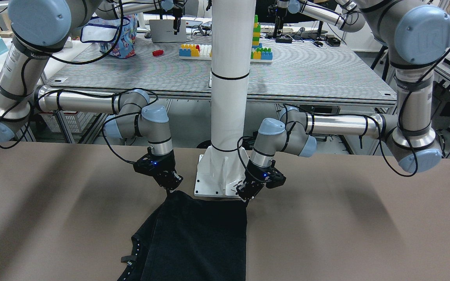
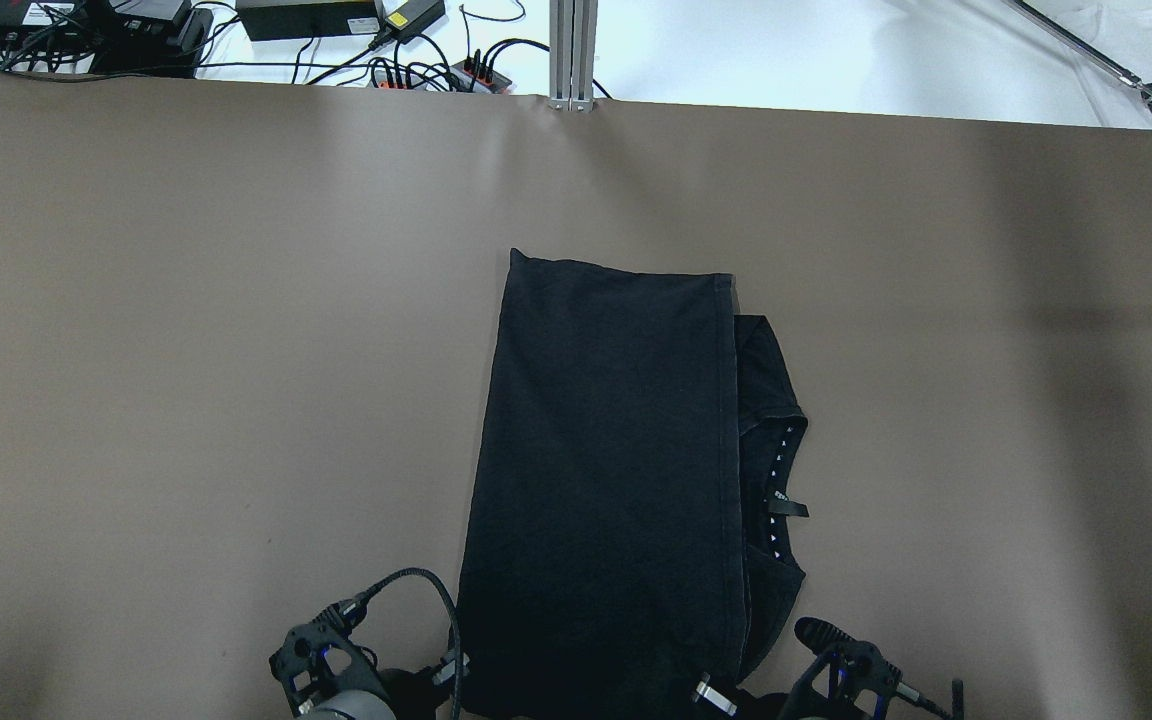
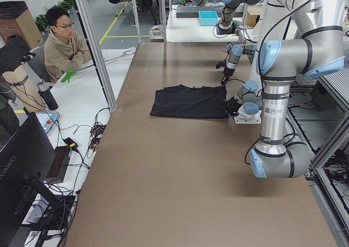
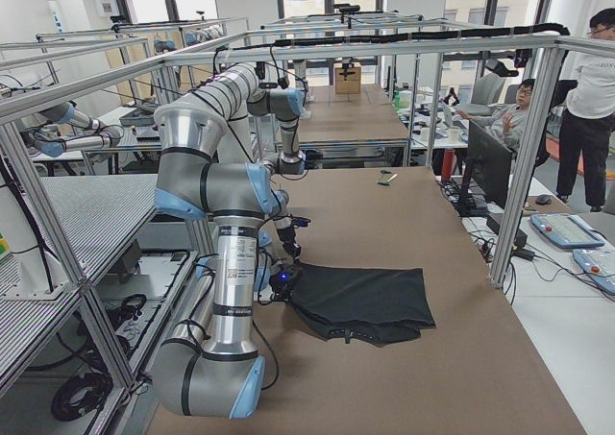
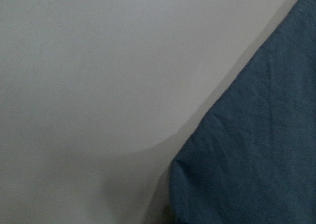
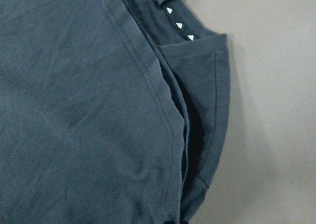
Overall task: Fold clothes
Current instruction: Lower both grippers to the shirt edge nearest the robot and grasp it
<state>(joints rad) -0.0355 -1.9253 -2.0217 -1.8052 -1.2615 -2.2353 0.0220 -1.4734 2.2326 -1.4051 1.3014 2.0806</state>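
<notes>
The black cloth lies on the brown table with its end at my grippers lifted, folded lengthwise, with its collar with white triangles showing along one side. It also shows in the front view and in both side views. My left gripper and right gripper are at the cloth's two corners next to the white post's base. Their fingers look pinched together on the corners. The left wrist view shows a cloth corner, the right wrist view the folded edge. No fingers show in either.
The white post stands just behind the cloth between the arms. A second table behind holds a patterned bag and toy bricks. Cables lie past the table's far edge. A seated operator is beside the table.
</notes>
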